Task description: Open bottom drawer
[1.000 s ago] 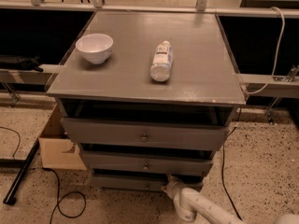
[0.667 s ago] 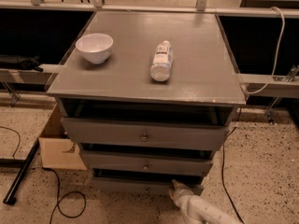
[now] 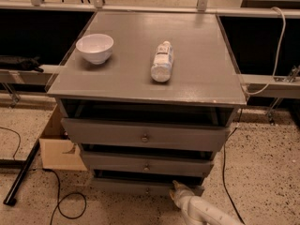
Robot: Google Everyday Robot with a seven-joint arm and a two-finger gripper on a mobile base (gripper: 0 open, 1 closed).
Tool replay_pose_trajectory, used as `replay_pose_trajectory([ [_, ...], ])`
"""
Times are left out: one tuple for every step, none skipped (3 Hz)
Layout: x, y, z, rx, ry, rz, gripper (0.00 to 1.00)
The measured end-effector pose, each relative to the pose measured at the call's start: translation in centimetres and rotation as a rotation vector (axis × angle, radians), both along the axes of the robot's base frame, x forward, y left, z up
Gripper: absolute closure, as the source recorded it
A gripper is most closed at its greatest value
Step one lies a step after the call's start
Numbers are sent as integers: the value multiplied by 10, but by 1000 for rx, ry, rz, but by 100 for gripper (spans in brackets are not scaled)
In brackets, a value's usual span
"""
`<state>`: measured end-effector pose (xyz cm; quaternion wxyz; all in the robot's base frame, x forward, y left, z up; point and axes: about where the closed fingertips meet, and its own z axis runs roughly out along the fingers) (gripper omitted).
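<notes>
Gripper (image 3: 177, 191) on a white arm (image 3: 206, 213) sits low at the bottom drawer (image 3: 126, 186), against its front right of the small round knob (image 3: 147, 190); its fingers are at least partly open, but whether it grips anything cannot be told. That drawer is the lowest of three grey fronts, just above the speckled floor. On the cabinet top (image 3: 206, 74) stand a white bowl (image 3: 95, 48) and a plastic bottle (image 3: 162, 61) lying on its side
</notes>
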<state>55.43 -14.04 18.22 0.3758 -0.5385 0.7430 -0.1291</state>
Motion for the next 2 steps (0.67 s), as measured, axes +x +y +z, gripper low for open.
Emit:
replay_pose_trajectory([
  [0, 0, 0, 0, 0, 0, 53],
  [0, 0, 0, 0, 0, 0, 29],
])
